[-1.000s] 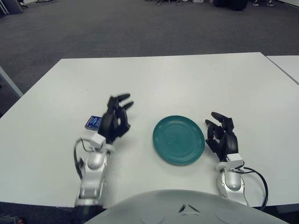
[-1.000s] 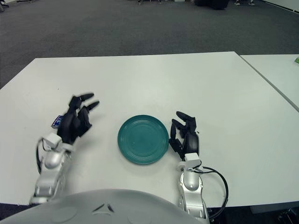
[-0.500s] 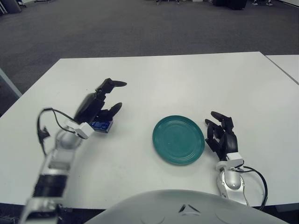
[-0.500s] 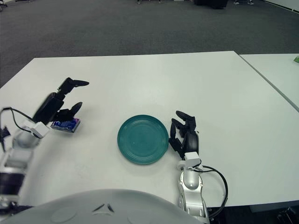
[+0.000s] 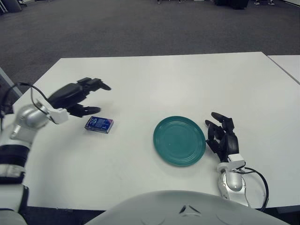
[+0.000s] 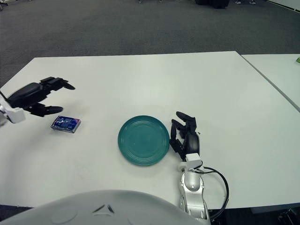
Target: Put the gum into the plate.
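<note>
Nothing's really hidden here, only the left arm runs off frame. The left hand [image 5: 80, 97] has swung out left since half a second ago, but its fingers are over the gum [image 5: 99, 124]; fingers spread, holding nothing. Gum lies flat on the table [image 5: 154, 79], well left of the plate [image 5: 179, 140], which has nothing in it. Right hand [image 5: 223, 138] sits parked beside the plate, fingers loosely curled, holding nothing.
</note>
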Robot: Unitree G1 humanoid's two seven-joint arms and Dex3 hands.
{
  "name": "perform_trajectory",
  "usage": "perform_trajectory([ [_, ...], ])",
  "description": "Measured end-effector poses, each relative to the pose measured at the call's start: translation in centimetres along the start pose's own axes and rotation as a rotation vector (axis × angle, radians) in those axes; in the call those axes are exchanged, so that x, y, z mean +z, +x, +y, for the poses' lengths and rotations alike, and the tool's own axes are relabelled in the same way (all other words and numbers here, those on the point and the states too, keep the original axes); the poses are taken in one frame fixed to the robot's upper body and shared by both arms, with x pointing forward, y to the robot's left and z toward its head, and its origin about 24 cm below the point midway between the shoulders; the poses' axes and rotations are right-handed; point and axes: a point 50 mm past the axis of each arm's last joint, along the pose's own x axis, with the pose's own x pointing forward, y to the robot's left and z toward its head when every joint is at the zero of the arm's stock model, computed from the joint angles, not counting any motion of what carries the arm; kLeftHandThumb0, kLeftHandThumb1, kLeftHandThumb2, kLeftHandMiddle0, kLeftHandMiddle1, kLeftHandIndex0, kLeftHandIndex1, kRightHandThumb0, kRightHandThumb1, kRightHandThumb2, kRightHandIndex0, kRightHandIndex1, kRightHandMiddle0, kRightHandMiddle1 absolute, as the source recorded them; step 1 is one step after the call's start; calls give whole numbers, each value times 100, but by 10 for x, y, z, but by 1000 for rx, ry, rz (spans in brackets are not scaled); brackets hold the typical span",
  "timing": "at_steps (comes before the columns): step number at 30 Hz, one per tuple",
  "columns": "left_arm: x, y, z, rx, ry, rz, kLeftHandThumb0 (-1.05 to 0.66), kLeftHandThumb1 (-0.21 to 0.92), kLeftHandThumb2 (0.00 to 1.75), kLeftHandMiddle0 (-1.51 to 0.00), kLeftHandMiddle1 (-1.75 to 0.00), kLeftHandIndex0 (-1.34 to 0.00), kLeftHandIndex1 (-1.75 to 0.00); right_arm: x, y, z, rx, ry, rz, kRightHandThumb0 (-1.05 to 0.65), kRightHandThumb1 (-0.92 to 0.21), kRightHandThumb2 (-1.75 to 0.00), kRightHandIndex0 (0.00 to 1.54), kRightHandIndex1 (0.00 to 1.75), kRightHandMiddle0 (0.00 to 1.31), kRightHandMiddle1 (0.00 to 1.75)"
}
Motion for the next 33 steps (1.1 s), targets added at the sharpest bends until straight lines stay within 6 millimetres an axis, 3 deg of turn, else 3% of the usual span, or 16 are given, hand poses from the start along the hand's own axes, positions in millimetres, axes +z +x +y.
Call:
perform_trajectory([
  [7,-5,3,-20,-191,38,46,-93,62,53,-1,-24,0,-93,0,-1,-4,5,-10,-2,-62,-92,-75,43,50,0,103],
  [17,-15,-1,-41,-345,31,111,-102,87,22,-4,-9,0,-79,0,-2,-7,1,-10,-2,-61,-92,-74,44,51,0,106],
  [22,-24,-4,-50,-413,21,159,-104,89,16,-2,-6,0,-62,0,-2,-8,0,-10,-2,-61,-92,-74,44,52,0,106],
  [33,-31,-3,-59,-479,21,206,-105,92,15,0,-1,0,-44,0,-2,-9,-2,-21,-3,-61,-92,-75,44,52,0,104],
])
